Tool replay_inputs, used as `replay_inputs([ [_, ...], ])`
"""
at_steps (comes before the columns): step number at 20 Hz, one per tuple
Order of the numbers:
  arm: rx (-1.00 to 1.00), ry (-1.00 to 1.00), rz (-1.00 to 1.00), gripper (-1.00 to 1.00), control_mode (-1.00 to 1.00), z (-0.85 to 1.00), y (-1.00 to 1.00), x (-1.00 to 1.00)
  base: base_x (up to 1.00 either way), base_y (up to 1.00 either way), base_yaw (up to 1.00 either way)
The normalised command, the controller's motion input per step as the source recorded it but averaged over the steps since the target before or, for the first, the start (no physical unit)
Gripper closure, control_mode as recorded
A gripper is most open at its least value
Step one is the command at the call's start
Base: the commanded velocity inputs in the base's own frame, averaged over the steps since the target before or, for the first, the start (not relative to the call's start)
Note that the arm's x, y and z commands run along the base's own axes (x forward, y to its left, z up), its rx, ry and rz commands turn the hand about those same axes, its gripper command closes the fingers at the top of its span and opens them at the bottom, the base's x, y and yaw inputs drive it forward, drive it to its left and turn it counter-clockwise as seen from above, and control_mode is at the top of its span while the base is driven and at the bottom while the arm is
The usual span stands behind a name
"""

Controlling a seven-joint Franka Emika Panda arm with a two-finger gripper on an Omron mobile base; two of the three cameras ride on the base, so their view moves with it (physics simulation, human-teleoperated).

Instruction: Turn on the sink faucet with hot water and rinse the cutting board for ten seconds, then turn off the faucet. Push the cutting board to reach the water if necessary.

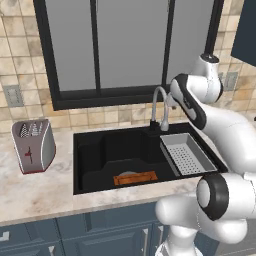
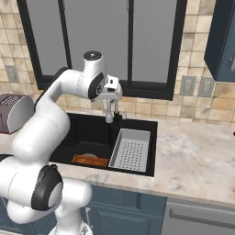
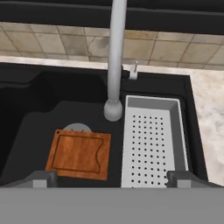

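Toaster [image 1: 33,145] at left of frame on counter [image 1: 45,192]. Sink [image 3: 26,105] holds cutting board [image 3: 79,154] lower left, grey rack [image 3: 151,144] right. Hand [image 3: 111,178] released above faucet [image 3: 114,61].

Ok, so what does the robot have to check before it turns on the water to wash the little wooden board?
1. Gripper open and empty: ok, its jaws stand wide apart in the hand view.
2. Gripper close to the sink faucet: ok, it hangs by the spout's arch.
3. Small lever on the faucet free to reach: ok, nothing covers it.
4. Water running: not ok, no stream leaves the spout.
5. Cutting board in the sink: ok, flat on the bottom.
6. Board right under the spout's mouth: cannot tell; it looks a bit off to one side.
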Motion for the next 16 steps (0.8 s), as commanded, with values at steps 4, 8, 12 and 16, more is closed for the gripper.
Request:
replay_inputs([
  [4,0.0,0.0,0.0,-1.0,-1.0,0.0,0.09,0.51,0.0,0.0,0.0],
  [8,0.0,0.0,0.0,-1.0,-1.0,0.0,0.17,0.46,0.0,0.0,0.0],
  [12,0.0,0.0,0.0,-1.0,-1.0,0.0,0.04,0.35,0.0,0.0,0.0],
  [16,0.0,0.0,0.0,-1.0,-1.0,0.0,0.0,0.27,0.0,0.0,0.0],
])
